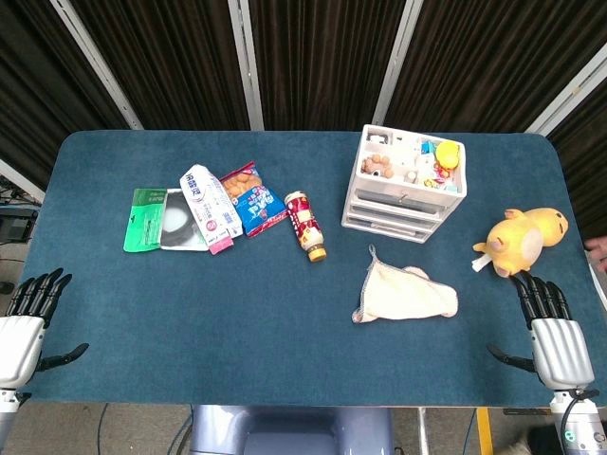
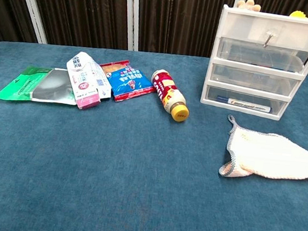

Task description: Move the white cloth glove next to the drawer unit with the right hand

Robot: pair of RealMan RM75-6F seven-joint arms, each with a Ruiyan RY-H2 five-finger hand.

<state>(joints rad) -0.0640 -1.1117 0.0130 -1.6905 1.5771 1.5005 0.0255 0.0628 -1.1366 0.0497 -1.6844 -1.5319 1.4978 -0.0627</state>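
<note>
The white cloth glove (image 1: 403, 292) lies flat on the blue table, just in front of the white drawer unit (image 1: 406, 185); in the chest view the white cloth glove (image 2: 271, 155) sits below the drawer unit (image 2: 267, 61) with a small gap between them. My right hand (image 1: 550, 327) is held open above the table's near right corner, well to the right of the glove, holding nothing. My left hand (image 1: 27, 318) is held open above the near left corner. Neither hand shows in the chest view.
A yellow plush toy (image 1: 522, 239) sits right of the glove, close to my right hand. A small bottle (image 1: 306, 226) lies left of the drawers, with snack packets (image 1: 245, 197), a carton (image 1: 209, 209) and a green pouch (image 1: 147, 220) further left.
</note>
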